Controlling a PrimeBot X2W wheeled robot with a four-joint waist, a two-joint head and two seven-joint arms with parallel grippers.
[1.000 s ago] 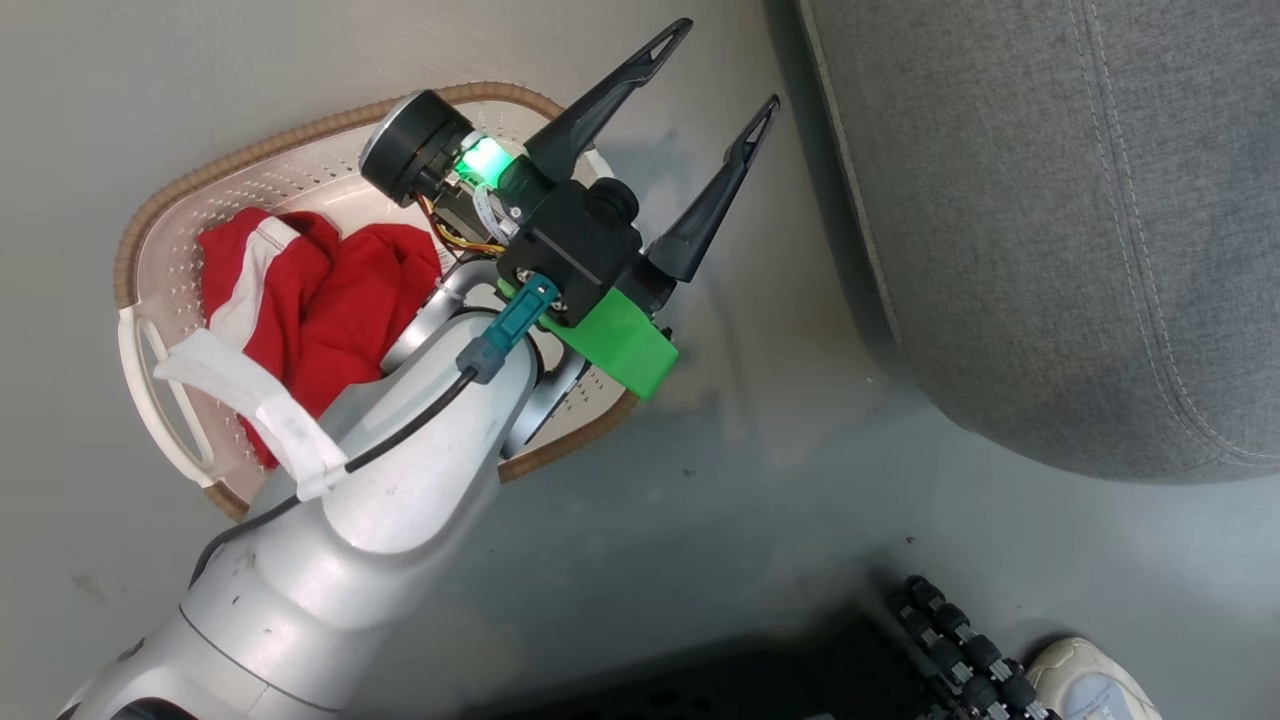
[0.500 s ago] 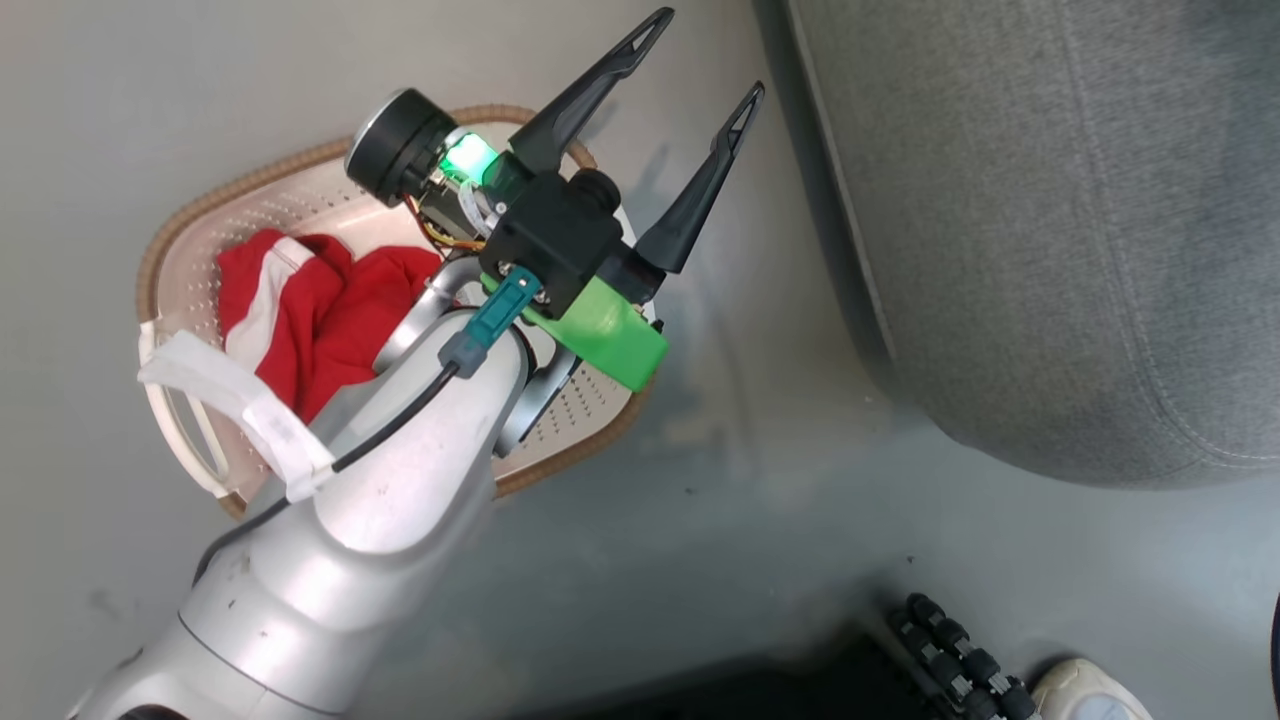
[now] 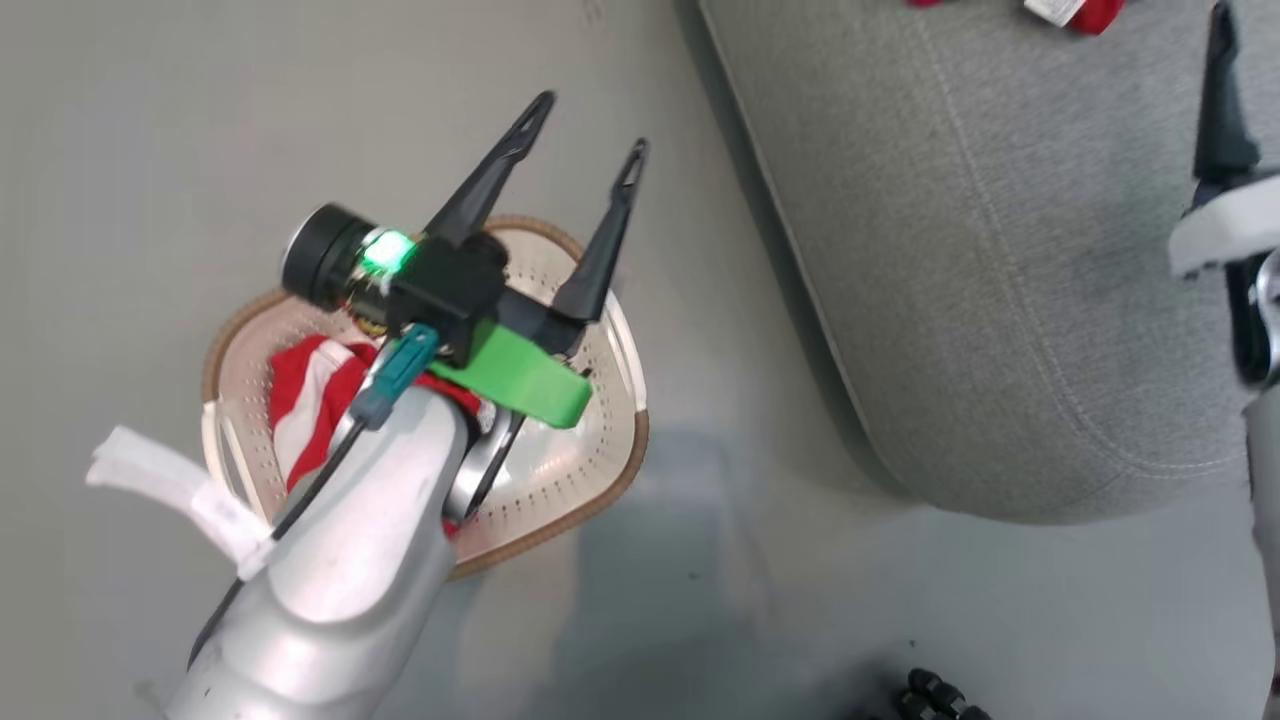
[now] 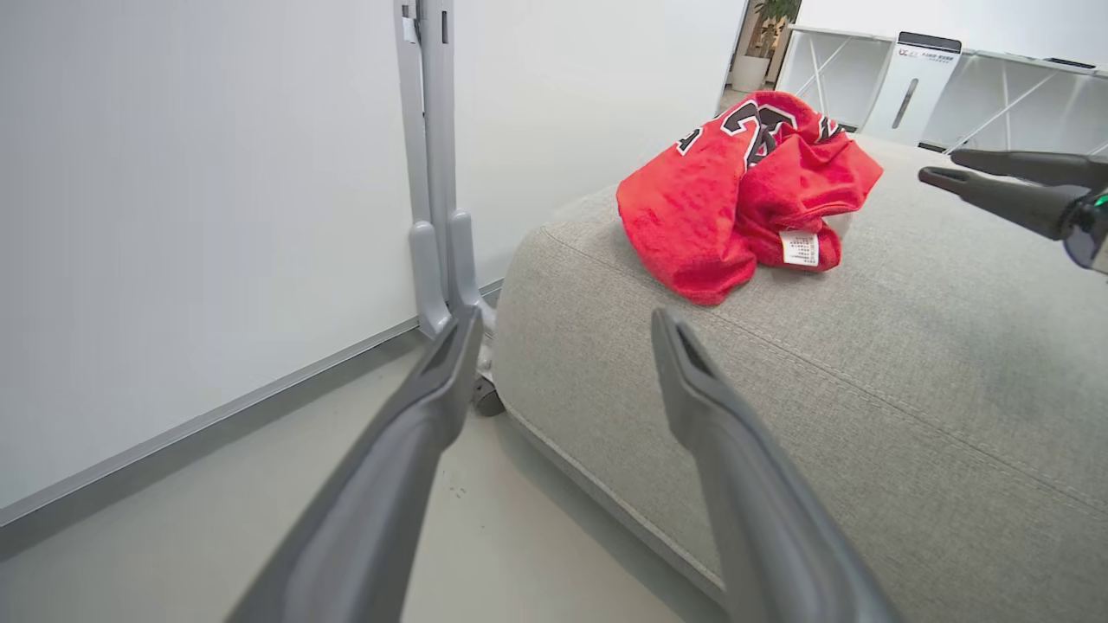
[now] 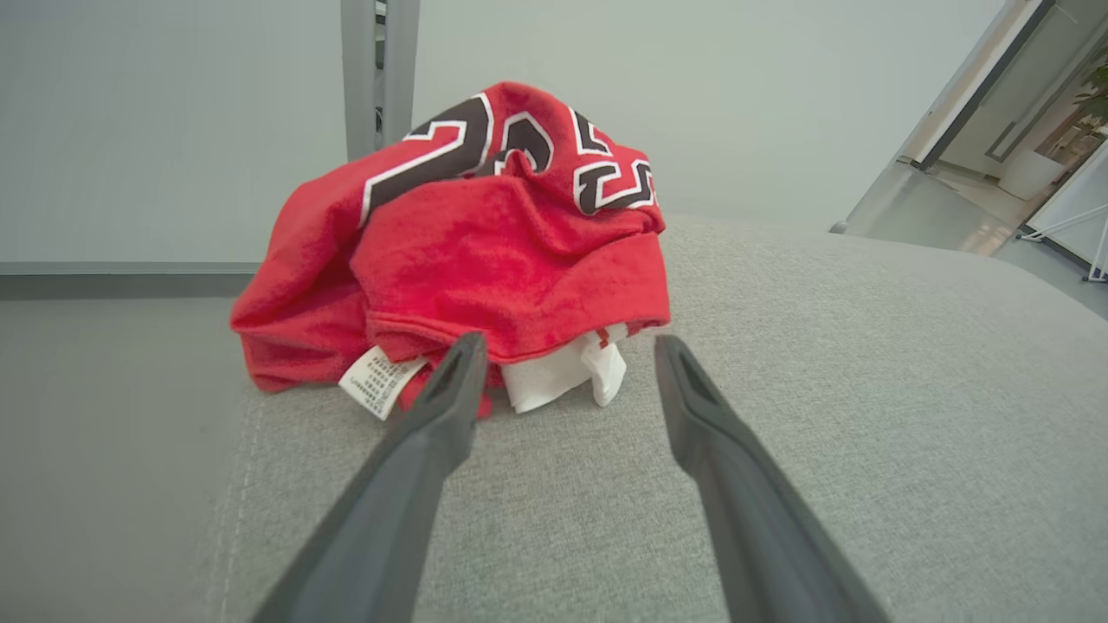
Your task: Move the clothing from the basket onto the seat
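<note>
I am reading the left jaws as standing wide open and holding nothing. In the head view their fingers [image 3: 600, 250] are pointing toward 1 o'clock above the basket [image 3: 585, 455], which is sitting on the floor [image 3: 150, 150] at 9 o'clock of the picture centre. One red garment [image 3: 300, 400] with white stripe trim is lying bunched inside the basket at its 9 o'clock side, partly hidden behind the left forearm. The seat [image 3: 1000, 300] is occupying the 2 o'clock area, apart from the basket. The right jaws are also standing open and holding nothing. In the right wrist view their fingers [image 5: 415, 459] are hanging over the seat cushion, with the numbered jersey [image 5: 493, 260] lying crumpled on the seat at 12 o'clock ahead of them, its white tag [image 5: 378, 378] showing at the hem.
</note>
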